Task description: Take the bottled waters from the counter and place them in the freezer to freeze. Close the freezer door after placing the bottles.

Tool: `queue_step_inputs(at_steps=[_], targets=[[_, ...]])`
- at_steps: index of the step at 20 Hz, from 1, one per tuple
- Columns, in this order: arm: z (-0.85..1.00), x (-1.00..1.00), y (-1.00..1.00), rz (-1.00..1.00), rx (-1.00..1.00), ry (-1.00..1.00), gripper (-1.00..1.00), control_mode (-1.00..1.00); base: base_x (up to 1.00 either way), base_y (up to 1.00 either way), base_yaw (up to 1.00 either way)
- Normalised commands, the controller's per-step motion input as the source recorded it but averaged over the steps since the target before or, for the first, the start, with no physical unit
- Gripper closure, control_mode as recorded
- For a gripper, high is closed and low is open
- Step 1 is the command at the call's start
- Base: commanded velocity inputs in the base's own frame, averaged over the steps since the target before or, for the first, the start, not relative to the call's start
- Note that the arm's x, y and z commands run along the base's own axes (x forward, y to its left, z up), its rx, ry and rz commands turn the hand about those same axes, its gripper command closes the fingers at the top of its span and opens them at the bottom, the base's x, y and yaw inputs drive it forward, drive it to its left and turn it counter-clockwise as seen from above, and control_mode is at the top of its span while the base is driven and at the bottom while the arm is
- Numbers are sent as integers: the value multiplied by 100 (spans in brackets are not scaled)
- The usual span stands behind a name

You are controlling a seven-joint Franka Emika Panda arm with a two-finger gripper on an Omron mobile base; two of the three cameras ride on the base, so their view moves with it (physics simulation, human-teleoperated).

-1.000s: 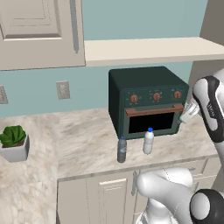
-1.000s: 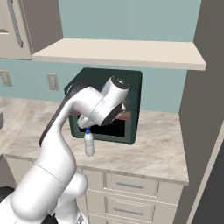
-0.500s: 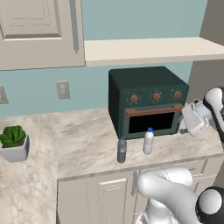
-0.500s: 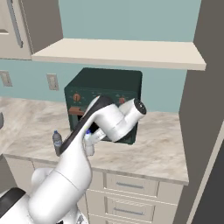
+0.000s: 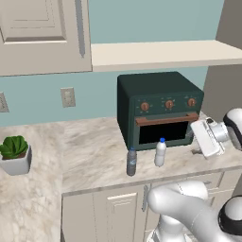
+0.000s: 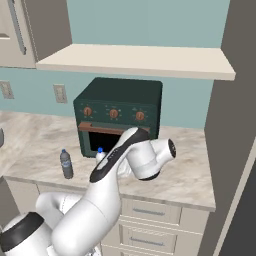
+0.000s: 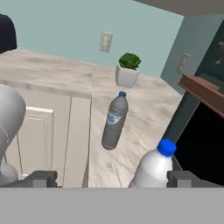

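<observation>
Two bottled waters stand near the front edge of the beige counter [image 5: 90, 151], in front of the toaster oven. The whitish one with a blue cap [image 5: 161, 152] [image 7: 153, 168] is on the right, the darker grey one [image 5: 132, 161] [image 6: 66, 164] [image 7: 114, 121] on the left. My gripper [image 7: 113, 179] [image 5: 202, 138] is open, low over the counter to the right of the whitish bottle and pointing at it. In the hand view that bottle rises between the fingertips, nearer the right one, untouched. The arm hides most of it [image 6: 100, 150] in the right base view. The freezer and its door are out of view.
A dark green toaster oven [image 5: 158, 106] [image 6: 117, 117] stands just behind the bottles under a cream shelf [image 5: 160, 52]. A potted plant [image 5: 15, 153] [image 7: 127, 70] sits far left on the counter. A tall grey refrigerator side [image 6: 235, 115] bounds the counter on the right.
The hand has swung down and right from beside the oven top to counter level, right of the whitish bottle. The jaws stayed open. Neither bottle has moved.
</observation>
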Motion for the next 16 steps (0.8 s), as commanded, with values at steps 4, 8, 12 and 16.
queue_step_inputs(at_steps=[4, 8, 12, 16], targets=[[-14, 32, 0, 4, 7, 0, -100, -100, 0, 0, 0], [-13, 37, 0, 0, 3, 0, -100, -100, 0, 0, 0], [-1, 28, 0, -3, 0, 0, -100, -100, 0, 0, 0], [-11, 0, 1, 0, 0, 0, -100, -100, 0, 0, 0]])
